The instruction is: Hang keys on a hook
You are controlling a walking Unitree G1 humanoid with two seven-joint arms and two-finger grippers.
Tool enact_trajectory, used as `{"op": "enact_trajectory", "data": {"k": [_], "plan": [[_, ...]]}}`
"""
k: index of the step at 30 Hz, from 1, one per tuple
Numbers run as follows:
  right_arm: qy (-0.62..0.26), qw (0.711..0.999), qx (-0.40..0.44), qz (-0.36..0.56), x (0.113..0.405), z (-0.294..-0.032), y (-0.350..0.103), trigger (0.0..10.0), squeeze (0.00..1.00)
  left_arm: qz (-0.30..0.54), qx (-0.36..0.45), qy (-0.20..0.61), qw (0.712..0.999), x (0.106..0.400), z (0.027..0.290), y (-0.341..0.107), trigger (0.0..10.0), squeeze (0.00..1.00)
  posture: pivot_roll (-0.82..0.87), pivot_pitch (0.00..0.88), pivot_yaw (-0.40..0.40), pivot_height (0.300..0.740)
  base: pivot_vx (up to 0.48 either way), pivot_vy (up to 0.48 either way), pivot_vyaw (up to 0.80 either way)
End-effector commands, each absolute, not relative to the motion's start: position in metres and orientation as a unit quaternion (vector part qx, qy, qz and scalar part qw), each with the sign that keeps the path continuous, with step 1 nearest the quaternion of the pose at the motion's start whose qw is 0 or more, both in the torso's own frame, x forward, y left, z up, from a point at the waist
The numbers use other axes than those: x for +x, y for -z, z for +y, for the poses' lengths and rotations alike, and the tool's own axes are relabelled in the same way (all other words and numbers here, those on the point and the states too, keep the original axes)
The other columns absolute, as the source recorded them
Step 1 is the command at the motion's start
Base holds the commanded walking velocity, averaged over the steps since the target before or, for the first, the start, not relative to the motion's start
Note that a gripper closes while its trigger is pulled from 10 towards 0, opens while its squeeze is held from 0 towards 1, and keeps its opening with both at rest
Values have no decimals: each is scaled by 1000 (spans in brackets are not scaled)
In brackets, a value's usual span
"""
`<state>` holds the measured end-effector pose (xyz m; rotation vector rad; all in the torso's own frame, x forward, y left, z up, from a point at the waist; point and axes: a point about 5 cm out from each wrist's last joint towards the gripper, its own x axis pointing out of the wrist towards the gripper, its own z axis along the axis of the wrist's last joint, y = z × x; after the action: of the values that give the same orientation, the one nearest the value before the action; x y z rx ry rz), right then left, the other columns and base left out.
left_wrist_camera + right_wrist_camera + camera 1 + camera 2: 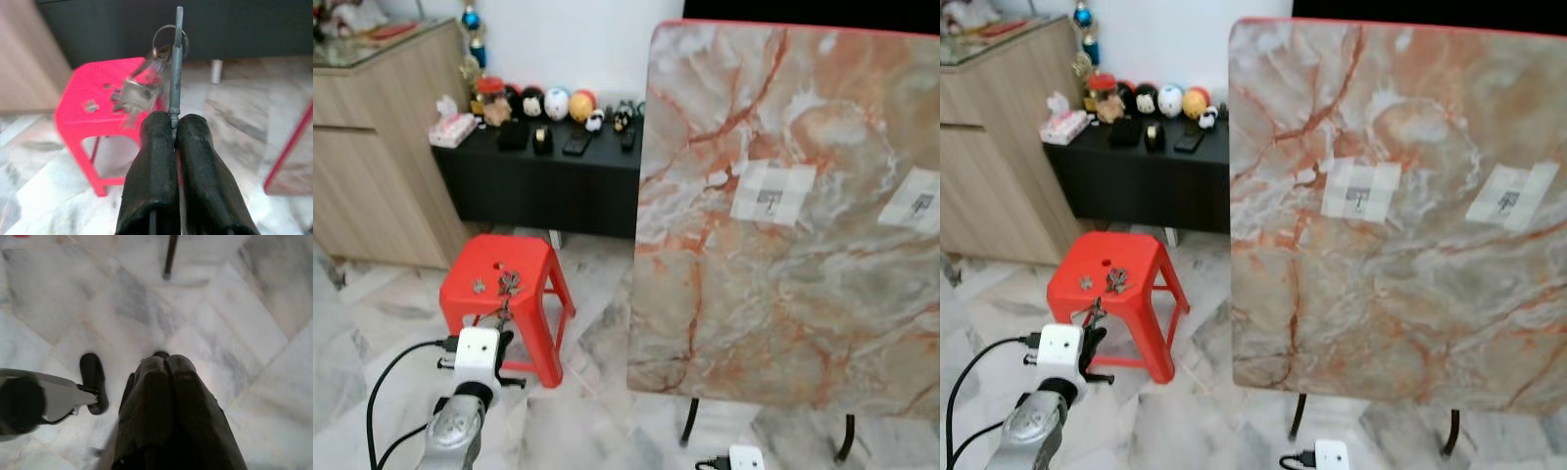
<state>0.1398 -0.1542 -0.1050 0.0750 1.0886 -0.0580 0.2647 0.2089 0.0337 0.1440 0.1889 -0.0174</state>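
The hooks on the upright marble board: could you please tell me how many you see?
2: one hook on a taped white patch near the board's middle, another hook on a patch by its right edge.

A floor of pale grey-veined marble tiles (597, 392) runs across the whole room. On the right, a large square tabletop of pink and orange marble pattern with a red edge (783, 215) stands tipped upright on thin dark metal legs (689, 421). On the left, near, a red plastic stool (530, 269) stands on the tiles. Beyond it, against the plain white far wall (568, 44), sits a low black cabinet (543, 186) whose top carries a row of small round figurines (558, 103) and a tissue box (452, 127). At the far left stands a light wooden cupboard with a glass top (372, 147). The light is soft and even.
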Motion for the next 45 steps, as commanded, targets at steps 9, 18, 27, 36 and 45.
{"op": "enact_trajectory", "data": {"k": [9, 18, 27, 36, 45], "plan": [[33, 856, 37, 515, 137, -159, 105, 10000, 0, 58, 58, 34, 996, 264, 183, -44, 10000, 0, 67, 0, -49, 740, 0, 0, 0], [31, 857, 32, 513, 137, -162, 105, 10000, 0, 58, 49, 32, 997, 261, 181, -43, 10000, 0, 52, 0, -51, 740, 0, 0, 0], [38, 855, 35, 515, 136, -162, 106, 10000, 0, 55, 48, 41, 996, 265, 178, -45, 10000, 0, 40, 0, -39, 740, -270, 0, -228], [34, 855, 34, 516, 136, -162, 106, 10000, 0, 59, 49, 43, 996, 265, 177, -45, 10000, 0, 39, 0, -37, 740, 0, 0, -769], [32, 856, 32, 515, 137, -162, 105, 10000, 0, 48, 47, 47, 997, 269, 179, -51, 10000, 0, 41, 0, -42, 740, 0, 0, -769]]}}
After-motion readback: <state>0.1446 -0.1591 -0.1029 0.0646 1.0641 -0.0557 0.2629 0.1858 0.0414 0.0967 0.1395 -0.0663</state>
